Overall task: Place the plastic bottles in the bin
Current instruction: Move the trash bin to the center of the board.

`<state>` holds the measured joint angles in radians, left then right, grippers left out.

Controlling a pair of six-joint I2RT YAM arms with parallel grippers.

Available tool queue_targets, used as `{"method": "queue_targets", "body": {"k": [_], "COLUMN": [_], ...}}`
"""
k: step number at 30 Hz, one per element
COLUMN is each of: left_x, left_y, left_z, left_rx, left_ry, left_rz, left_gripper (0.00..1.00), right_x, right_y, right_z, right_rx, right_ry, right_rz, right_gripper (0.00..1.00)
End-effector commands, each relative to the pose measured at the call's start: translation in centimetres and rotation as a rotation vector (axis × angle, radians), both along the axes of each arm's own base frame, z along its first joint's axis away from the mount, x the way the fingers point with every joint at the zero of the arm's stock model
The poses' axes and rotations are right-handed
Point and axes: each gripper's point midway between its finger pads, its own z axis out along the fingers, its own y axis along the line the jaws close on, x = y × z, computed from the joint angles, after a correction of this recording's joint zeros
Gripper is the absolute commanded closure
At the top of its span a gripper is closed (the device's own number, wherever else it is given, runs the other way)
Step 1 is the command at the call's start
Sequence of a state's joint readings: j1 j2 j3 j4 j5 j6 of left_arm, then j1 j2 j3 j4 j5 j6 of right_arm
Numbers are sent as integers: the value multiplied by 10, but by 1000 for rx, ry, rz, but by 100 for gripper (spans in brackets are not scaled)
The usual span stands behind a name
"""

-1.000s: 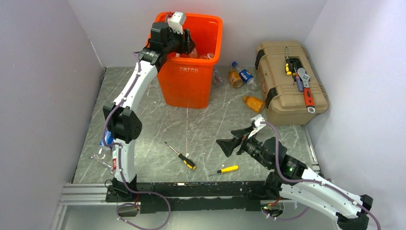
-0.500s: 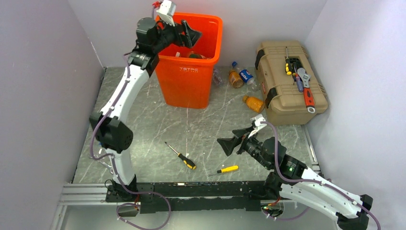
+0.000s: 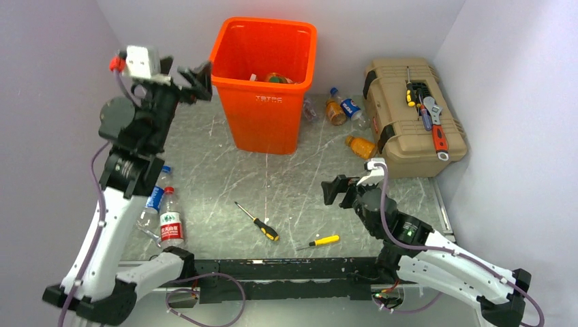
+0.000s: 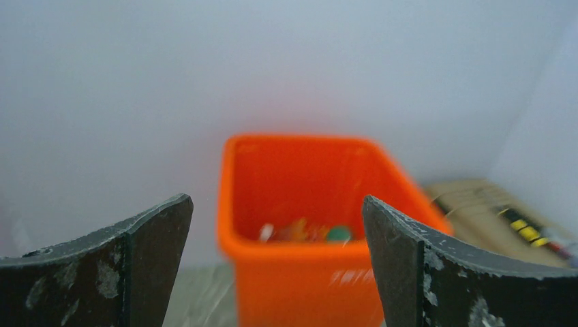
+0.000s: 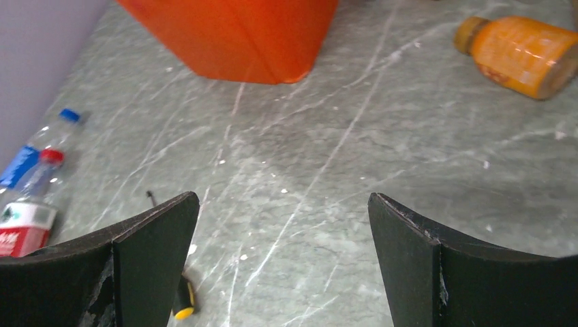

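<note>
Marble table (image 3: 293,174) | bin (image 3: 266,126) at back | bottles (image 3: 163,214) lie front-left of bin, other bottles (image 3: 344,107) right of it | left claw (image 3: 196,78) and right claw (image 3: 337,191) both spread, empty | advice: pinch one bottle crosswise, mid-body.

Honestly not much is legible here: the orange bin (image 3: 267,126) has a short line of small white lettering on its front that's tiny and only partly readable, and the red-and-white label on the clear bottle (image 3: 170,223) is just a blur.
</note>
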<state>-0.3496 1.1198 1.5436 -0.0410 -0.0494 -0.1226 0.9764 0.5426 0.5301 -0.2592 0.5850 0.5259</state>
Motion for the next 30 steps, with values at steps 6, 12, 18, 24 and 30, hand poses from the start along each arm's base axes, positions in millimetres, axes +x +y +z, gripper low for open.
{"method": "queue_targets", "body": {"k": [6, 12, 18, 24, 30], "left_x": [-23, -42, -43, -44, -44], "left_y": [87, 100, 85, 71, 47], "left_z": [-210, -265, -266, -303, -299], "left_rx": [47, -56, -119, -144, -130], "left_ry": [455, 581, 661, 762, 760], "left_rz": [437, 506, 440, 393, 251], "left_gripper": [1, 0, 0, 1, 1], "right_x": [17, 24, 38, 65, 110], "right_y": [-8, -1, 0, -13, -35], "right_z": [-7, -29, -55, -83, -96], "right_rx": [10, -62, -155, -75, -10], "right_ry": [23, 49, 180, 298, 337], "right_rz": [-151, -155, -160, -190, -361], "right_gripper": [0, 0, 1, 2, 6]}}
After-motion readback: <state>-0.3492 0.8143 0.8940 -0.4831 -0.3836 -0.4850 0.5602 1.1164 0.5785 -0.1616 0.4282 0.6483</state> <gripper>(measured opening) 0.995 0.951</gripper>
